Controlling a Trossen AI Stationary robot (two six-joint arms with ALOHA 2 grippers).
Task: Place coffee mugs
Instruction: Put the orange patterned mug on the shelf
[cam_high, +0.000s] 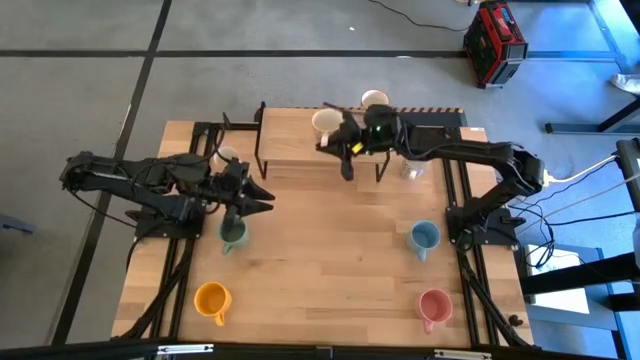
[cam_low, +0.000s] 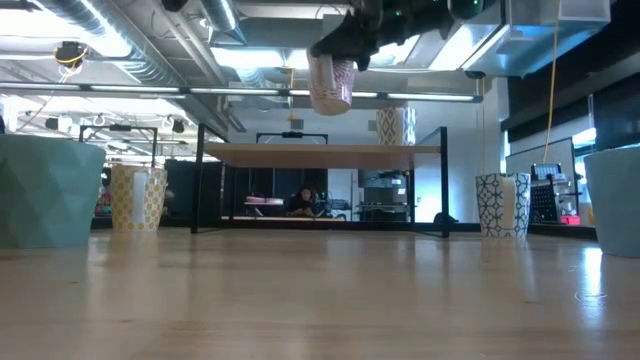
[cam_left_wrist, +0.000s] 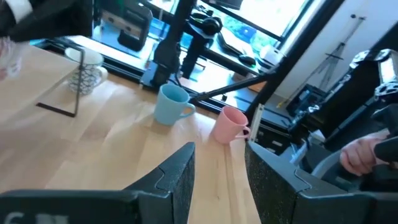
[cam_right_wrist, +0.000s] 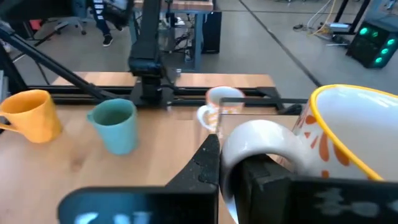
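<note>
My right gripper (cam_high: 342, 138) is shut on a white mug with orange marks (cam_right_wrist: 348, 137), held above the raised wooden shelf (cam_high: 290, 150); the mug also shows in the low view (cam_low: 331, 82). Another patterned white mug (cam_high: 375, 98) stands on the shelf's far side. My left gripper (cam_high: 266, 197) is open and empty, just far of the green mug (cam_high: 233, 235). The orange mug (cam_high: 212, 298), light blue mug (cam_high: 424, 238) and pink mug (cam_high: 434, 305) stand upright on the table. Two more patterned white mugs (cam_high: 228, 155) (cam_high: 410, 168) stand beside the shelf's legs. My right gripper pinches the white mug's side handle (cam_right_wrist: 255, 138) between its two fingers (cam_right_wrist: 208, 167). The fingers come about level from the table's right side. The mug hangs clear above the shelf top, roughly upright with its mouth up.
The shelf stands on thin black legs (cam_low: 198, 180) at the table's far middle. Black rails (cam_high: 180, 280) run along both table sides. Bare wood lies in the table's middle (cam_high: 330, 260). A person sits in the room far behind the table (cam_low: 303, 203).
</note>
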